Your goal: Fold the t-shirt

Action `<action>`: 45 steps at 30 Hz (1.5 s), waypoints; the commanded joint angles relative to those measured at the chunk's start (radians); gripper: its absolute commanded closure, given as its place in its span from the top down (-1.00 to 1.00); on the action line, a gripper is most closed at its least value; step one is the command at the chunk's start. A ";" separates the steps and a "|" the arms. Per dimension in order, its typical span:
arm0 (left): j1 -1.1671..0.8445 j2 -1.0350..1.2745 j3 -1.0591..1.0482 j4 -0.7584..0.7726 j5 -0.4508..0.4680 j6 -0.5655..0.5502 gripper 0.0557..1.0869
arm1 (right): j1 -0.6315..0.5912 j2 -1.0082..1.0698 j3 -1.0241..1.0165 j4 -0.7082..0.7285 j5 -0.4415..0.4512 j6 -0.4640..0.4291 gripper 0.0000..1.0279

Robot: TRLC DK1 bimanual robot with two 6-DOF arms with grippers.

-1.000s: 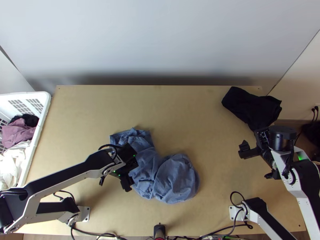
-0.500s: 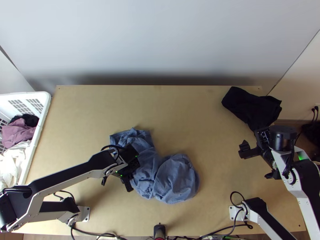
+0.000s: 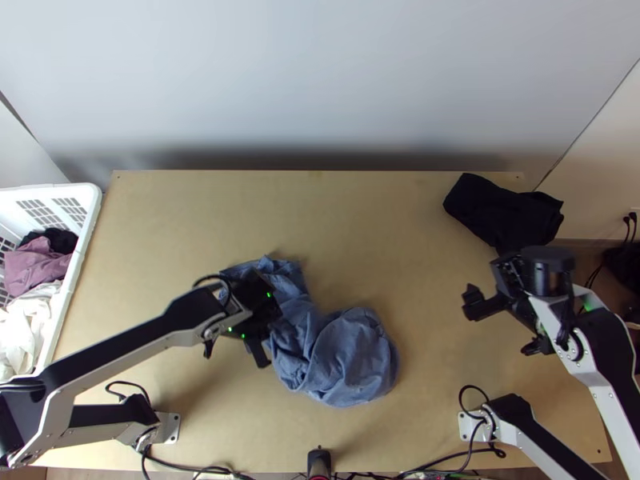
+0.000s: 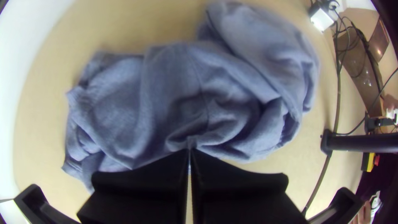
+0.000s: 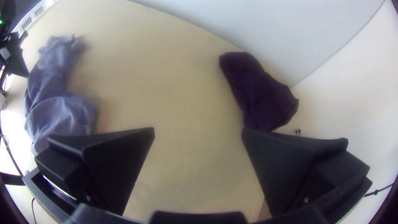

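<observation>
The blue t-shirt (image 3: 344, 352) lies bunched on the table, left of the middle. Over its left part is my left gripper (image 3: 268, 340). In the left wrist view, my left gripper (image 4: 189, 155) is shut on a small pinch of the edge of the t-shirt (image 4: 174, 95), with folds gathering toward the fingertips. Off at the table's right side, my right gripper (image 3: 500, 324) stands apart from the shirt. In the right wrist view my right gripper (image 5: 198, 132) is open with nothing between its fingers, and the t-shirt (image 5: 60, 110) lies some way off.
A black cloth (image 3: 504, 212) lies at the table's far right corner, beyond the right gripper. A white basket (image 3: 84, 240) with several garments stands at the left edge. Bare tabletop (image 3: 360, 232) stretches between the shirt and the black cloth.
The left gripper has shifted slightly, and the shirt's left portion beside it has moved a little. My right gripper has moved a little left and up the picture.
</observation>
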 commanded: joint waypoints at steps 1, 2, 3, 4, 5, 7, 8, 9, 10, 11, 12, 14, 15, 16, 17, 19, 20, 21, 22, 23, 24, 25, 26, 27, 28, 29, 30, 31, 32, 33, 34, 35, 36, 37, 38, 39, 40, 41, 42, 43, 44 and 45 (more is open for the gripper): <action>0.061 -0.034 0.193 -0.073 -0.001 0.017 -0.93 | 0.111 0.076 0.054 -0.035 -0.095 0.003 0.90; 0.070 -0.033 0.229 -0.084 -0.001 0.020 -0.93 | 0.132 0.090 0.065 -0.036 -0.121 0.003 0.90; 0.076 -0.030 0.258 -0.090 -0.001 0.020 -0.93 | 0.157 0.104 0.071 -0.038 -0.135 0.005 0.90; 0.084 -0.024 0.284 -0.098 -0.002 0.022 -0.93 | 0.183 0.121 0.074 -0.036 -0.150 0.005 0.90; 0.090 -0.017 0.307 -0.104 -0.002 0.022 -0.93 | 0.209 0.135 0.074 -0.036 -0.158 0.005 0.90; 0.096 -0.004 0.347 -0.110 -0.002 0.022 -0.93 | 0.261 0.169 0.074 -0.030 -0.161 -0.001 0.90; 0.103 0.003 0.364 -0.111 -0.002 0.020 -0.93 | 0.289 0.190 0.075 -0.027 -0.161 -0.006 0.90; 0.107 0.009 0.382 -0.111 -0.004 0.020 -0.93 | 0.313 0.208 0.080 -0.026 -0.161 -0.014 0.90; 0.113 0.013 0.404 -0.111 -0.004 0.017 -0.93 | 0.341 0.230 0.086 -0.023 -0.161 -0.017 0.90; 0.119 0.019 0.428 -0.111 -0.005 0.014 -0.93 | 0.362 0.245 0.091 -0.016 -0.161 -0.021 0.90; 0.127 0.029 0.451 -0.111 -0.007 0.014 -0.93 | 0.381 0.262 0.097 -0.007 -0.161 -0.024 0.90; 0.141 0.047 0.494 -0.124 -0.007 0.014 -0.93 | 0.402 0.299 0.100 0.019 -0.161 -0.028 0.90; 0.145 0.058 0.511 -0.133 -0.007 0.013 -0.93 | 0.408 0.319 0.100 0.034 -0.161 -0.026 0.90; 0.149 0.065 0.520 -0.137 -0.007 0.013 -0.93 | 0.413 0.340 0.097 0.056 -0.161 -0.023 0.90; 0.149 0.070 0.523 -0.141 -0.007 0.011 -0.93 | 0.421 0.363 0.091 0.083 -0.161 -0.018 0.90; 0.147 0.072 0.523 -0.142 -0.014 0.008 -0.93 | 0.436 0.409 0.086 0.135 -0.161 -0.006 0.90; 0.147 0.075 0.528 -0.142 -0.021 0.007 -0.93 | 0.451 0.432 0.092 0.162 -0.161 0.002 0.90; 0.147 0.076 0.535 -0.141 -0.025 0.003 -0.93 | 0.468 0.451 0.103 0.183 -0.161 0.015 0.90; 0.149 0.078 0.549 -0.142 -0.030 0.003 -0.93 | 0.480 0.466 0.120 0.197 -0.162 0.025 0.90; 0.150 0.079 0.565 -0.142 -0.034 0.000 -0.93 | 0.490 0.480 0.138 0.208 -0.162 0.035 0.90; 0.155 0.084 0.586 -0.142 -0.036 -0.001 -0.93 | 0.502 0.495 0.158 0.209 -0.164 0.040 0.90; 0.161 0.092 0.609 -0.142 -0.036 -0.001 -0.93 | 0.510 0.506 0.180 0.212 -0.162 0.043 0.90; 0.165 0.099 0.632 -0.145 -0.037 -0.003 -0.93 | 0.519 0.514 0.201 0.221 -0.162 0.043 0.90; 0.170 0.108 0.654 -0.150 -0.039 -0.001 -0.93 | 0.533 0.526 0.226 0.226 -0.162 0.043 0.90; 0.173 0.121 0.675 -0.153 -0.042 -0.001 -0.93 | 0.543 0.541 0.253 0.224 -0.162 0.041 0.90; 0.176 0.130 0.692 -0.156 -0.045 -0.001 -0.93 | 0.560 0.554 0.279 0.220 -0.162 0.041 0.90; 0.178 0.139 0.704 -0.157 -0.047 -0.001 -0.93 | 0.577 0.567 0.306 0.214 -0.164 0.041 0.90; 0.179 0.148 0.713 -0.159 -0.048 -0.001 -0.93 | 0.600 0.580 0.327 0.208 -0.169 0.040 0.90; 0.179 0.154 0.718 -0.159 -0.050 -0.001 -0.93 | 0.623 0.592 0.344 0.203 -0.170 0.040 0.90; 0.178 0.159 0.724 -0.159 -0.050 -0.001 -0.93 | 0.646 0.604 0.359 0.201 -0.172 0.040 0.90; 0.176 0.164 0.726 -0.159 -0.050 -0.003 -0.93 | 0.668 0.618 0.370 0.201 -0.173 0.041 0.90; 0.175 0.165 0.727 -0.159 -0.050 -0.003 -0.93 | 0.687 0.632 0.379 0.201 -0.175 0.041 0.90; 0.173 0.167 0.729 -0.161 -0.050 -0.003 -0.93 | 0.704 0.647 0.385 0.201 -0.176 0.043 0.90; 0.172 0.167 0.729 -0.162 -0.050 -0.003 -0.93 | 0.720 0.662 0.394 0.201 -0.176 0.043 0.90; 0.172 0.167 0.729 -0.165 -0.050 -0.004 -0.93 | 0.730 0.678 0.405 0.201 -0.176 0.043 0.90; 0.172 0.167 0.727 -0.170 -0.050 -0.004 -0.93 | 0.738 0.690 0.417 0.201 -0.176 0.043 0.90; 0.172 0.167 0.729 -0.170 -0.050 -0.004 -0.93 | 0.743 0.702 0.433 0.201 -0.176 0.043 0.90; 0.172 0.167 0.729 -0.171 -0.051 -0.004 -0.93 | 0.746 0.713 0.447 0.201 -0.176 0.045 0.90; 0.172 0.165 0.729 -0.173 -0.051 -0.004 -0.93 | 0.747 0.724 0.457 0.201 -0.178 0.045 0.90; 0.172 0.165 0.730 -0.176 -0.051 -0.004 -0.93 | 0.750 0.733 0.465 0.201 -0.178 0.045 0.90; 0.172 0.165 0.733 -0.179 -0.051 -0.006 -0.93 | 0.752 0.742 0.468 0.201 -0.179 0.045 0.90; 0.172 0.164 0.735 -0.179 -0.051 -0.007 -0.93 | 0.753 0.751 0.468 0.201 -0.181 0.045 0.90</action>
